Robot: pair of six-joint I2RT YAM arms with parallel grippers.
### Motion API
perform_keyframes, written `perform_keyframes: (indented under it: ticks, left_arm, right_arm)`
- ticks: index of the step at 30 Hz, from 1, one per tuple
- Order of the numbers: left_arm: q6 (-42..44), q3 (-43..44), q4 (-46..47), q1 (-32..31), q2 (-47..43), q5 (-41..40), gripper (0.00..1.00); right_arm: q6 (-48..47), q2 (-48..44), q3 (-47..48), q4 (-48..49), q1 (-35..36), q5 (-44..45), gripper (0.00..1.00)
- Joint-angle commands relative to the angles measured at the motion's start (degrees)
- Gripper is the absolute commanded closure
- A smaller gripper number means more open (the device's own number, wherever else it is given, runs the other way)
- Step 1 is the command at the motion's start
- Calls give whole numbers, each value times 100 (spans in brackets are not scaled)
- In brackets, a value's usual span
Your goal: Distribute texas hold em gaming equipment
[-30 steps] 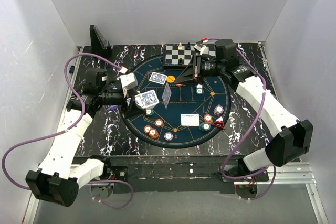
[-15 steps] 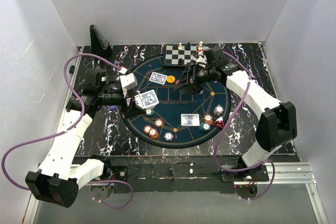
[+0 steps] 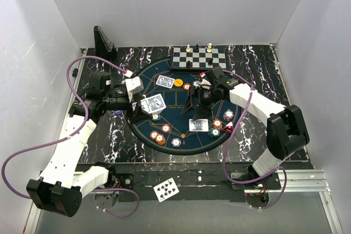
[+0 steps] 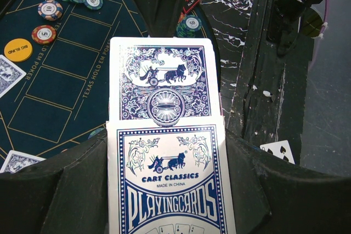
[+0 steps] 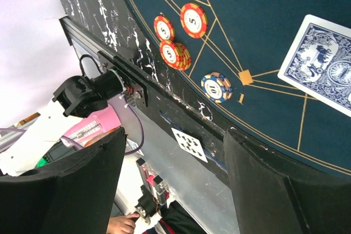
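Since the earlier frames, the right arm has been swung from the chessboard [image 3: 197,57] toward the mat [image 3: 143,120] centre, and a face-up card [image 3: 166,189] has appeared on the near frame rail, off the table.

Left gripper [image 3: 143,106]: closed on the card box [image 4: 170,182], with the deck [image 4: 160,79] protruding from its mouth; held over the mat's left edge.

Equipment on the mat, left to right: orange chips [image 3: 158,137] near-left, a dealt card [image 3: 165,81] far-left with the yellow disc [image 3: 179,82] beside it, a second card [image 3: 198,125] near centre, mixed chips [image 3: 221,124] and a red marker [image 3: 228,130] at right.

Right gripper [image 3: 196,100]: over mid-mat; jaws wide apart in the wrist view, nothing held.

Risk: further cards are judged liable to be lost over the near edge if released while the arm is travelling; the protruding deck could also slide from the tilted box.

View differences: the box lettering and deck back are legible only from the left wrist. Chip denominations [image 5: 193,20] are shown by both wrists. Both arms and the chessboard are seen together only from above.
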Motion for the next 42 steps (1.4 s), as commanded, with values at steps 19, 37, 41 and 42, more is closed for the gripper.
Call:
perform_keyframes:
  ticks: [19,37,41,42]
  left_arm:
    - [52,15,68,33,-121,136,100]
    - [-71,120,217,25,-60,180,100]
    - [-80,120,253,33,-68,163,100]
    - [-97,129,253,25,-68,171,100]
  right_arm:
    - [925,-480,1531,1297,665,-899,11]
    - [749,619,2393,910,1333,-872,16]
    - [810,584,2270,901,1316,-925,30]
    - [810,558,2218,901,1307,-925,33]
